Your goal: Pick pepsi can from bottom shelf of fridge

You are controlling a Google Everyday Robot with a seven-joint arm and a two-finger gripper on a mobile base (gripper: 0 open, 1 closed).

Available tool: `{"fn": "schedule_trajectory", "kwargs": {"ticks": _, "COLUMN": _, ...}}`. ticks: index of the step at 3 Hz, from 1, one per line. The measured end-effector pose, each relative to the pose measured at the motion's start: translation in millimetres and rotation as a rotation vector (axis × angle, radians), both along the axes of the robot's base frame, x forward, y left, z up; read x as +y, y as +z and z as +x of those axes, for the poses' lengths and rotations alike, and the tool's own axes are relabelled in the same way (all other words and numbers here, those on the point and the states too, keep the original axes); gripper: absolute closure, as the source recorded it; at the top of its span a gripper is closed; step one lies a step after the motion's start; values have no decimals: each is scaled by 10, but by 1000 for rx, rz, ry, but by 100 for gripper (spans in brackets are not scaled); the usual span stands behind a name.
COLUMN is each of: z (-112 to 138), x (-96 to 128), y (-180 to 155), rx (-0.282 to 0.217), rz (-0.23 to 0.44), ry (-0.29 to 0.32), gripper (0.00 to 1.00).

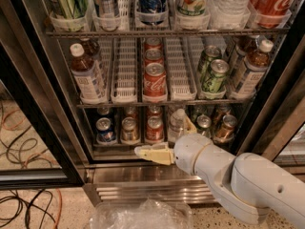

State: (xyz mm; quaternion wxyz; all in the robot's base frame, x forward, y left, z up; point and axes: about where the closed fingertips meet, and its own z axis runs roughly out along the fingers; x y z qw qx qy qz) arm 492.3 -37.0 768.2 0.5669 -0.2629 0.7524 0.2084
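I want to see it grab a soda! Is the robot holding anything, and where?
Nothing. The end effector hangs open before the bottom shelf; the pepsi can sits untouched.

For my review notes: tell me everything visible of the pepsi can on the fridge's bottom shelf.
The pepsi can is a small dark-blue metal can with a silver top, standing upright at the front left of the dim bottom shelf, in its own lane. A gold-brown can stands in the next lane to its right; contact between them is unclear. The open claw hovers to its lower right, not touching it.
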Motion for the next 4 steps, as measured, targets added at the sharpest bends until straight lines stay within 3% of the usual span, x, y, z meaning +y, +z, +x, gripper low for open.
{"fn": "schedule_trajectory", "kwargs": {"ticks": 2, "z": -73, "x": 115, "y": -69, "rx": 2, "rz": 26, "ry": -25, "gripper": 0}}
{"fn": "schedule_trajectory", "kwargs": {"ticks": 4, "z": -519, "x": 691, "y": -739, "rx": -47, "rz": 28, "ry": -22, "gripper": 0}}
